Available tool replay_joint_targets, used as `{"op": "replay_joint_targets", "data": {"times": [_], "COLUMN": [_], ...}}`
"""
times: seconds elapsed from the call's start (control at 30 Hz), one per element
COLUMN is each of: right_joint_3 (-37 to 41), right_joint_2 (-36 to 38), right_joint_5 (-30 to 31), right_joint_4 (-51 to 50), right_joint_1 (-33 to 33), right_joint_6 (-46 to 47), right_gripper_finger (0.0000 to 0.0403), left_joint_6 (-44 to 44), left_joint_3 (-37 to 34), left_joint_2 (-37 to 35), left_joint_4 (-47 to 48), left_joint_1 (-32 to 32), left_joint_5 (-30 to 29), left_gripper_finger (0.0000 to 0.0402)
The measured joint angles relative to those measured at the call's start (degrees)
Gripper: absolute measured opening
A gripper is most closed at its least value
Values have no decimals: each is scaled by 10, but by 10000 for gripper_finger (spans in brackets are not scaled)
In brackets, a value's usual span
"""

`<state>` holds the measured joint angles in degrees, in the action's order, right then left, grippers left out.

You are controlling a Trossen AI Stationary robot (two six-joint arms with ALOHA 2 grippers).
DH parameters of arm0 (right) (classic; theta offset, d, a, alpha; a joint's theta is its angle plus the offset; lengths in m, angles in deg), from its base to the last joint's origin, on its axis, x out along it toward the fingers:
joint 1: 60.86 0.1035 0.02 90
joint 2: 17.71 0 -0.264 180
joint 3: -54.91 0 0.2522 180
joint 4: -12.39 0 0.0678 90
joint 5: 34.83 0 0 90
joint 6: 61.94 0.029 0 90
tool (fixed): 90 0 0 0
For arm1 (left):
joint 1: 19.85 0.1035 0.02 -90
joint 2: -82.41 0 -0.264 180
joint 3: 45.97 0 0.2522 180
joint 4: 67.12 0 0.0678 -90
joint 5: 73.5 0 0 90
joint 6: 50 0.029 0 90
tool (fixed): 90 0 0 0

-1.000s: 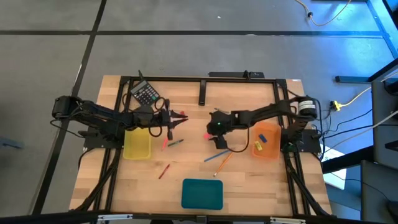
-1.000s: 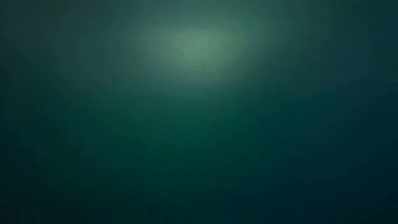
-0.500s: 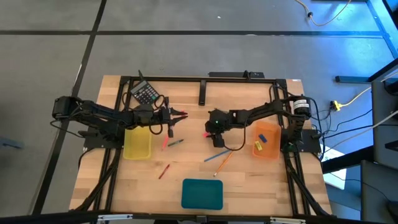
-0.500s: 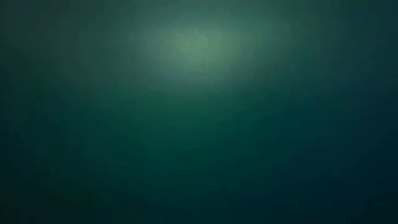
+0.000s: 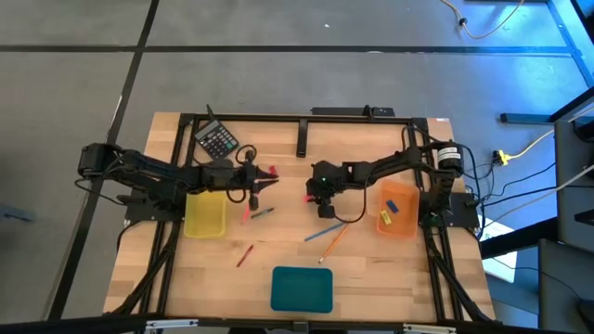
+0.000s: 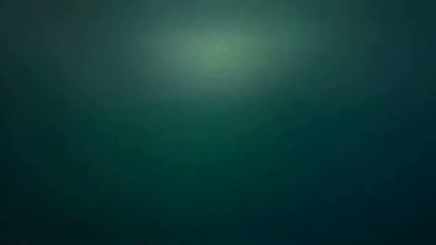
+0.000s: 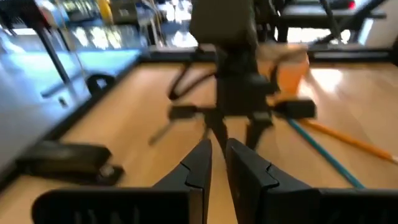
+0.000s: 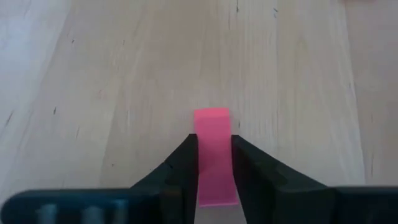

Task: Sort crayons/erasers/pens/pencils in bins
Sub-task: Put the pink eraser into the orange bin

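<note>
The right gripper (image 8: 212, 163) sits near the middle of the table (image 5: 371, 269), and its wrist view shows the fingers closed against the two long sides of a pink eraser (image 8: 214, 155), the block's long axis running straight out between them, its far end poking clear past the fingertips. So this eraser is clamped and, I judge, ready to be carried; the orange bin (image 5: 397, 210) lies back along that same arm toward its base, far nearer to it than to the left arm, and already holds a blue piece and a yellow one too small to name. The left gripper (image 7: 214, 163) hangs over the table just beyond the yellow bin (image 5: 204, 214), fingers drawn almost together with nothing visibly between them; a red eraser (image 5: 272, 173) shows at its tip from above (held or merely beside it, I cannot tell). Loose sticks lie between the arms, and the teal bin (image 5: 302, 289) waits at the near edge. A black calculator (image 5: 216, 140) is present, but no brand, label or writing can be read anywhere.
</note>
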<state>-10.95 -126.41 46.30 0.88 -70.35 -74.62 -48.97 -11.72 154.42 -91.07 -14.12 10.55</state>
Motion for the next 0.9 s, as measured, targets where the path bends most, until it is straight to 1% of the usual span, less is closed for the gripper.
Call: {"op": "replay_joint_targets", "data": {"times": [0.07,0.13,0.2,0.27,0.43,0.5,0.57,0.67,0.83,0.9], "right_joint_3": [-1,-8,-16,-30,-71,-86,-100,-132,-193,-219], "right_joint_2": [0,-1,-2,-3,-4,-4,-4,-4,-2,-2], "right_joint_5": [-19,-32,-37,-31,-12,-9,-11,-7,-7,5], "right_joint_4": [0,-5,-14,-33,-93,-99,-102,-116,-194,-228], "right_joint_1": [-8,-15,-18,-19,-21,-22,-26,-40,-68,-76], "right_joint_6": [-10,-12,-12,-14,-38,-50,-84,-102,-112,-128], "right_gripper_finger": [92,91,91,91,90,90,90,90,90,90], "left_joint_6": [-8,-7,-6,-6,-11,-21,-23,-13,-33,-10], "left_joint_3": [0,0,0,0,0,0,0,0,0,7], "left_joint_2": [0,0,0,0,0,0,0,0,0,0], "left_joint_4": [23,33,32,32,34,34,34,31,27,32], "left_joint_1": [-10,-18,-22,-23,-20,-21,-21,-11,14,21], "left_joint_5": [-20,-52,-82,-96,-97,-97,-99,-122,-132,-130], "left_gripper_finger": [41,41,41,41,41,41,41,41,41,41]}}
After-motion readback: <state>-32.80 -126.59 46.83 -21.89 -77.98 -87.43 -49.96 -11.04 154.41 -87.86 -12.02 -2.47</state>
